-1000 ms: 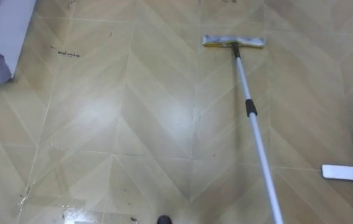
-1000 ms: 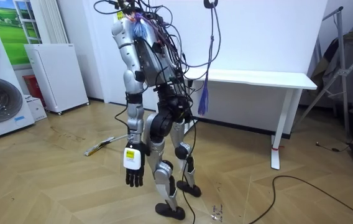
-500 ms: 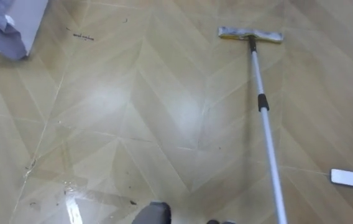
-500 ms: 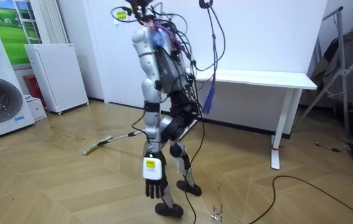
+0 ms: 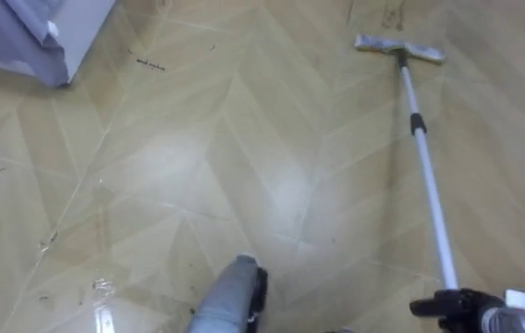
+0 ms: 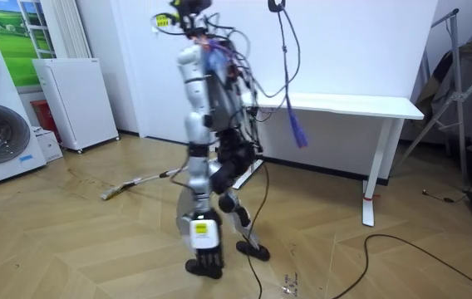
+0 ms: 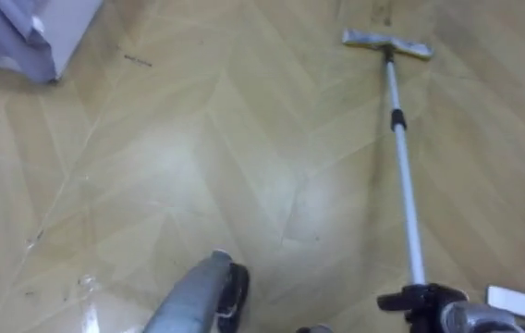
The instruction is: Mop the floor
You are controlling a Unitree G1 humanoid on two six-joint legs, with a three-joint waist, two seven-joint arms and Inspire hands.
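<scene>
Your right hand (image 5: 455, 306) is clamped on the mop (image 5: 426, 176) at its near end; the head lies on the floor (image 5: 198, 166) well ahead. It's likely a light, stiff, slick pole, so hold it there. Your left hand (image 6: 205, 259) hangs slack-fingered.

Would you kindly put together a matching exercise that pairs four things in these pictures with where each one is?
Things:
1. mop head
2. right hand
3. left hand
4. white desk

Places:
A. hangs low beside the robot's leg
B. stands by the wall behind the robot
C. lies flat on the floor, at the pole's far end
D. closed round the mop pole

Pairs: 1-C; 2-D; 3-A; 4-B
</scene>
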